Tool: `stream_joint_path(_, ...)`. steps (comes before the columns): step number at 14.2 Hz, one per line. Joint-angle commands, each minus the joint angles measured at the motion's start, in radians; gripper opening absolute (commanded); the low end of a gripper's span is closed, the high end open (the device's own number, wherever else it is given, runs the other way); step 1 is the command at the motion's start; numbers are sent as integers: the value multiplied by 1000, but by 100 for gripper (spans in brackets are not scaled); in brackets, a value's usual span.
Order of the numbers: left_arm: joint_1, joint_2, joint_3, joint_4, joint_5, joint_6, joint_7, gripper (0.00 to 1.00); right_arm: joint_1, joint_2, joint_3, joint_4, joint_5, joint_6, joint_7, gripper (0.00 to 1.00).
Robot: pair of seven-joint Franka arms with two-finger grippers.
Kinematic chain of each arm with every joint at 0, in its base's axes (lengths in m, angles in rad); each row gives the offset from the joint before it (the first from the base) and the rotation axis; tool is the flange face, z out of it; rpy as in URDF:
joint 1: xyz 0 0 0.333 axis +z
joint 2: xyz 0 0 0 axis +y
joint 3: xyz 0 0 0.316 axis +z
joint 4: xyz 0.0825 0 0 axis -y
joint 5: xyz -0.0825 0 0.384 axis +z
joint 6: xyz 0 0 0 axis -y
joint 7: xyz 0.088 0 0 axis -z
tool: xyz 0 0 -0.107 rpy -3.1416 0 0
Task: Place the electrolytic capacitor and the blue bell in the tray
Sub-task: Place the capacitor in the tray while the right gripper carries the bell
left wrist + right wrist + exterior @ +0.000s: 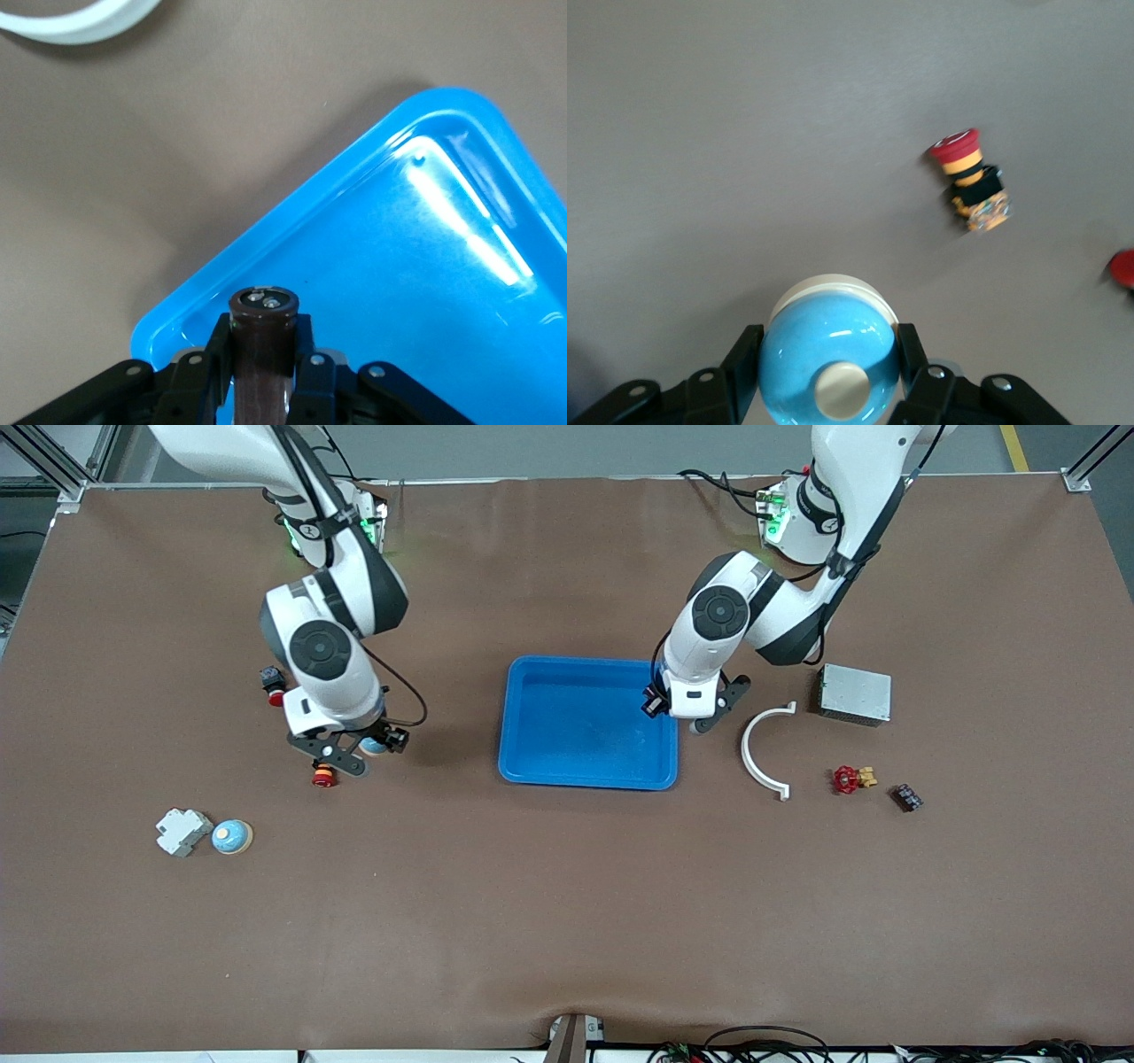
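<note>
Left wrist view shows the capacitor (263, 341) gripped between the left gripper (263, 367) fingers (208, 359), its end with two metal terminals standing out past the fingertips, over one corner of the tray (461, 292). I judge it to be light, stiff and smooth: a round can that may turn or slip if it is pinched near one end, so the hold across the middle of the body looks right, and it should be let go low over the floor of the tray so it does not roll away.

Right wrist view shows the bell (829, 354) held between the right gripper (829, 376) fingers (744, 359) at its widest part, above the bare table (744, 133). The glossy dome is probably slippery, so a grip on the rim or base is safer than one higher up.

Only the front view shows a second bell (232, 836) lying on the table, and that the right gripper (341, 755) is well apart from the tray (532, 726). The capacitor is hard to see there; the left wrist view makes it plain.
</note>
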Motion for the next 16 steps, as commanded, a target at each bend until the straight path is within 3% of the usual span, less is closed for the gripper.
stream_joint_path(1,-20,47,4,26,5,-6,-17,0,44,-1,-8,23,-18,-16,103,0)
stream_joint_path(5,-28,85,3,35,5,-5,-19,0,173,20,-7,49,-17,-12,305,0)
stream_joint_path(6,-37,98,3,46,5,-6,-17,9,199,28,-7,61,-17,-13,349,0)
stream_joint_path(7,-43,107,6,52,5,-5,-19,32,219,41,-7,74,-17,-13,380,0)
stream_joint_path(8,-43,112,6,61,5,-6,-17,85,235,48,-5,83,-2,-12,402,0)
stream_joint_path(9,-40,113,7,63,5,-8,-14,100,255,61,-7,92,32,-12,411,0)
stream_joint_path(12,-25,93,9,104,7,-41,-14,100,304,120,-8,150,90,-22,469,0)
stream_joint_path(16,-8,49,51,271,7,-283,-2,100,354,232,-8,244,90,-22,566,0)
